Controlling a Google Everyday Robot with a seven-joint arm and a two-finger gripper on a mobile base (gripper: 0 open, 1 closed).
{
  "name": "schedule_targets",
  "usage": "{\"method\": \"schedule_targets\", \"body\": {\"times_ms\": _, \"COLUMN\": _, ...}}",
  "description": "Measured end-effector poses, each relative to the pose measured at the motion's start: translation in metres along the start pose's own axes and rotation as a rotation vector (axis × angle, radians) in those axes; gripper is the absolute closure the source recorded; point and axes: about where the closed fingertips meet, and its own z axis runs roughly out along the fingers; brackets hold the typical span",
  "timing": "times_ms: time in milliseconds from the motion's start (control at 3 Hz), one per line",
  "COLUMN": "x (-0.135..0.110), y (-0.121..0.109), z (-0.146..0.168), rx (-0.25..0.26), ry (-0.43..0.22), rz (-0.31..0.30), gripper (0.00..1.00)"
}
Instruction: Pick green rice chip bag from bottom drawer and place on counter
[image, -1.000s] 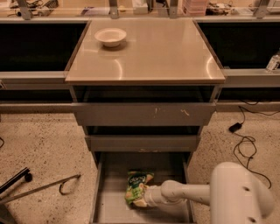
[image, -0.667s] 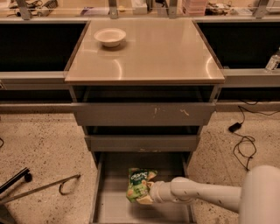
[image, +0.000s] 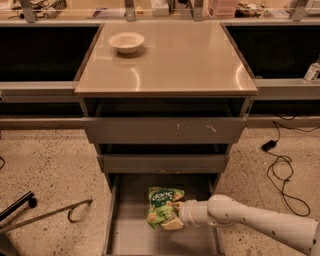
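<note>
The green rice chip bag stands upright over the bottom drawer, its white lettering facing up and out, with its lower right corner caught in the claw, which is clamped together on that edge of the pouch. The bag sits toward the middle of the open drawer, a little nearer the back, and seems raised off the plain grey floor, though its underside cannot be made out. The pale arm reaches in from the lower right, lying low across the drawer's right wall. Above, the middle drawer and the top drawer are each pulled out a little, the top one showing scratches on its front. The glossy beige worktop caps the cabinet and carries a white bowl near its back left corner. A black cable trails over the speckled floor to the right, and a thin metal rod lies on the floor to the left.
</note>
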Motion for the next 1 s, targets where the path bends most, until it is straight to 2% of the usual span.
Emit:
{"method": "schedule_targets", "body": {"times_ms": 333, "x": -0.011, "y": 0.002, "z": -0.006, "rx": 0.008, "ry": 0.002, "rz": -0.026, "gripper": 1.0}}
{"method": "schedule_targets", "body": {"times_ms": 667, "x": -0.067, "y": 0.019, "z": -0.041, "rx": 0.037, "ry": -0.036, "rz": -0.086, "gripper": 1.0}}
{"method": "schedule_targets", "body": {"times_ms": 1000, "x": -0.17, "y": 0.038, "z": -0.103, "rx": 0.042, "ry": -0.102, "rz": -0.202, "gripper": 1.0}}
